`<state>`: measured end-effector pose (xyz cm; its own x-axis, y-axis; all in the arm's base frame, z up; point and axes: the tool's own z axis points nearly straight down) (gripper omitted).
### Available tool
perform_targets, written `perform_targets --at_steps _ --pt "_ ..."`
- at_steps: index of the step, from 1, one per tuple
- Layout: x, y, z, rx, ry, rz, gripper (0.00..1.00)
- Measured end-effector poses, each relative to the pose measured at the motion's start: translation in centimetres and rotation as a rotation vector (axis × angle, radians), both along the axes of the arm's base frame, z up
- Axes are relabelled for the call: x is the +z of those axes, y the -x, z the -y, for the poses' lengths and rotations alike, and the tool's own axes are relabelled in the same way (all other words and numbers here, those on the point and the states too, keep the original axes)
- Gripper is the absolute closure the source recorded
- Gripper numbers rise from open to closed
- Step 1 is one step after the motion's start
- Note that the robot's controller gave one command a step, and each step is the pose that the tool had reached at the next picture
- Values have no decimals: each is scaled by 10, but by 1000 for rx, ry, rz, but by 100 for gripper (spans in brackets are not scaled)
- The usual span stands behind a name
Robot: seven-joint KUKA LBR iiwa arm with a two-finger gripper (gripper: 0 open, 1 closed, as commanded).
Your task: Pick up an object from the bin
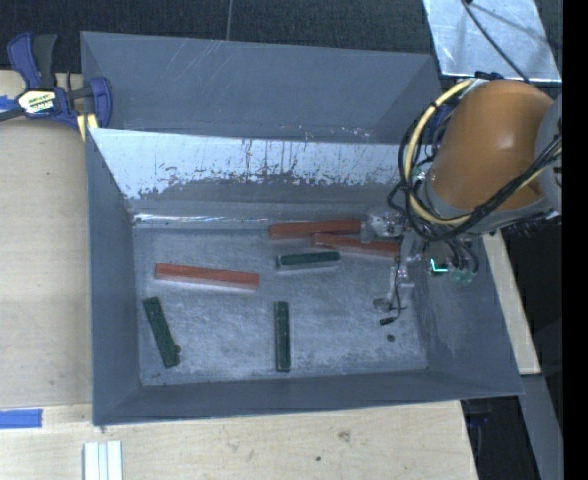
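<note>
Camera view is showing the gripper hanging over bare floor in the bin; whether it is open or closed cannot be told. A red stick is lying just beyond it, with a green stick to the left. Both are looking light, stiff and smooth, so pinching one mid-length across its narrow width is seeming safest.

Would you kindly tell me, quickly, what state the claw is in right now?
Claw: whether it is open or closed cannot be told; it hangs low at the right side of the bin, with no object seen in it.
</note>
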<state>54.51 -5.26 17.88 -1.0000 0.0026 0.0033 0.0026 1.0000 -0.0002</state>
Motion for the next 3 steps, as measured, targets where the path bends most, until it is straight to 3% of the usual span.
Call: perform_targets --at_steps 1,2,3 --pt "-112 -81 -44 89 -1 4 0" --pt "-78 -64 -47 58 0 6 0" --pt "-66 -58 -52 -1 -1 4 0"
